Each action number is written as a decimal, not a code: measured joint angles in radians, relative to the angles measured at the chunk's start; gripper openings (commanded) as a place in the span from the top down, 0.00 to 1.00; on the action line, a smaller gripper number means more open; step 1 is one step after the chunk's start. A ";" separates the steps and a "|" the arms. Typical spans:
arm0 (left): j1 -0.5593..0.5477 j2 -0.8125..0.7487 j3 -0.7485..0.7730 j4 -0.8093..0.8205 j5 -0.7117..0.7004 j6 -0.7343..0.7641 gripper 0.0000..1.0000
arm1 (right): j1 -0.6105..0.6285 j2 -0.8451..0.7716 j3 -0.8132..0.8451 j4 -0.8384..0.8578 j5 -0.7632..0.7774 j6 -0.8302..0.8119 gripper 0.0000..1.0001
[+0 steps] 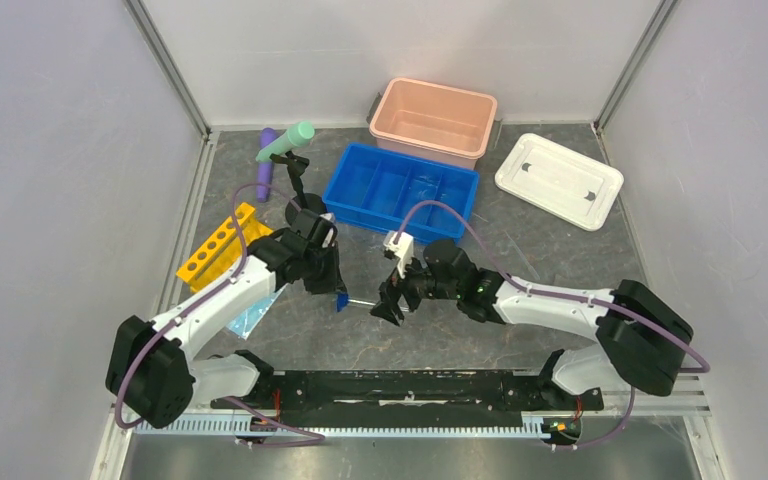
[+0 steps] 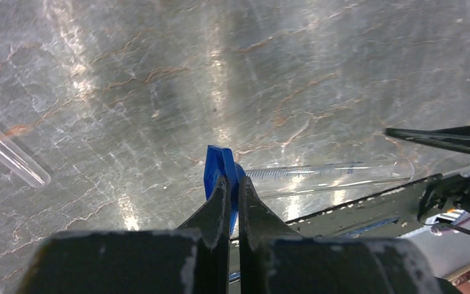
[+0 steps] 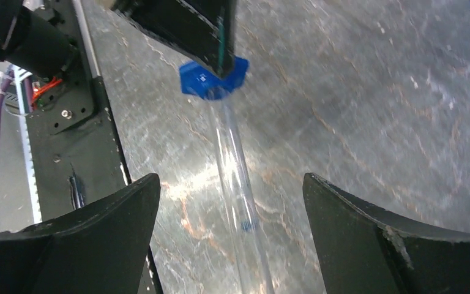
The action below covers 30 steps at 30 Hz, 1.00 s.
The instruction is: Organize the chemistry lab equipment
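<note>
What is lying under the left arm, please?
Part of a light-blue mask shows beside the left arm. The arm covers the rest, so its full shape cannot be seen.

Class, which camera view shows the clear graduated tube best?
Left wrist view: the graduated tube lies full length, markings visible, its blue base pinched by the left claw. Right wrist shows it blurred, cut off below; top view shows a thin sliver.
</note>
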 measured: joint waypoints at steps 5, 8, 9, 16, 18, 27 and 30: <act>-0.005 0.000 0.058 -0.004 0.042 0.019 0.97 | 0.013 0.072 0.079 0.003 -0.059 -0.037 0.17; -0.006 0.000 0.080 -0.010 0.063 0.027 0.97 | 0.023 0.100 0.091 0.002 -0.073 -0.051 0.26; -0.006 0.000 0.087 -0.013 0.067 0.030 0.97 | 0.024 0.106 0.092 -0.001 -0.075 -0.055 0.31; -0.013 0.013 0.111 -0.035 0.090 0.045 0.94 | 0.032 0.131 0.092 -0.011 -0.076 -0.074 0.69; -0.014 0.017 0.113 -0.050 0.098 0.047 0.91 | 0.032 0.134 0.092 -0.015 -0.071 -0.076 0.76; -0.015 0.019 0.119 -0.062 0.105 0.040 0.62 | 0.034 0.133 0.079 0.006 -0.070 -0.065 0.83; -0.015 0.017 0.140 -0.065 0.113 0.029 0.54 | 0.035 0.128 0.056 0.053 -0.071 -0.054 0.83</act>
